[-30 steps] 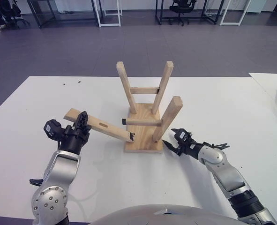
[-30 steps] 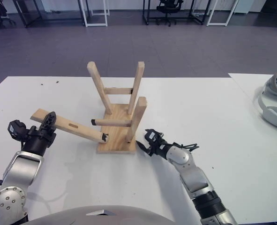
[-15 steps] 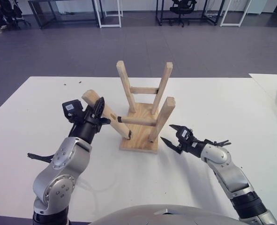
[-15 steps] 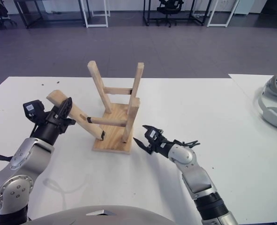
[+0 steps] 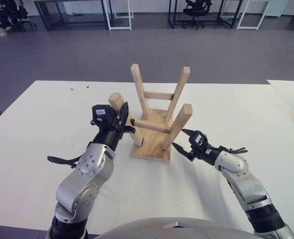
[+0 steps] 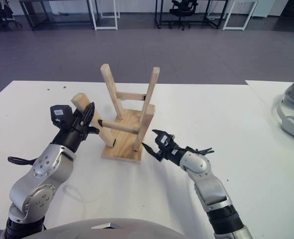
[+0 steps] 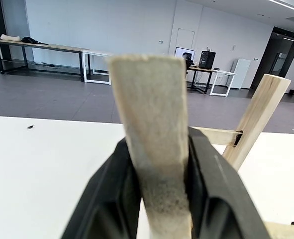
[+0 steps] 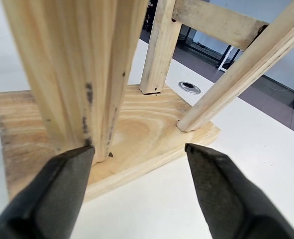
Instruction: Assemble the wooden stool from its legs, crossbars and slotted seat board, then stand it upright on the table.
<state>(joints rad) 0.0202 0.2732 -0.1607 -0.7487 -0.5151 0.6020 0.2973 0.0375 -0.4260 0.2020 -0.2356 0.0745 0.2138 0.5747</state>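
The stool stands upside down, its seat board (image 5: 147, 151) flat on the white table (image 5: 32, 129). Two far legs (image 5: 138, 89) joined by a crossbar (image 5: 159, 95) rise from it, and a near right leg (image 5: 180, 124) carries a second crossbar (image 5: 151, 126). My left gripper (image 5: 124, 117) is shut on the fourth leg (image 7: 149, 124), held tilted at the board's near left corner, beside that crossbar's free end. My right gripper (image 8: 139, 149) is open just off the board's right edge, at the base of the near right leg (image 8: 72, 74), holding nothing.
A white headset (image 6: 293, 107) lies at the table's far right edge. Bare tabletop lies left, right and in front of the stool. Desks and chairs stand on the floor beyond the table's far edge.
My left gripper has swung the fourth leg from lying low on the left up against the seat board's left corner. The stool shifted a little. The right gripper stayed by the right leg.
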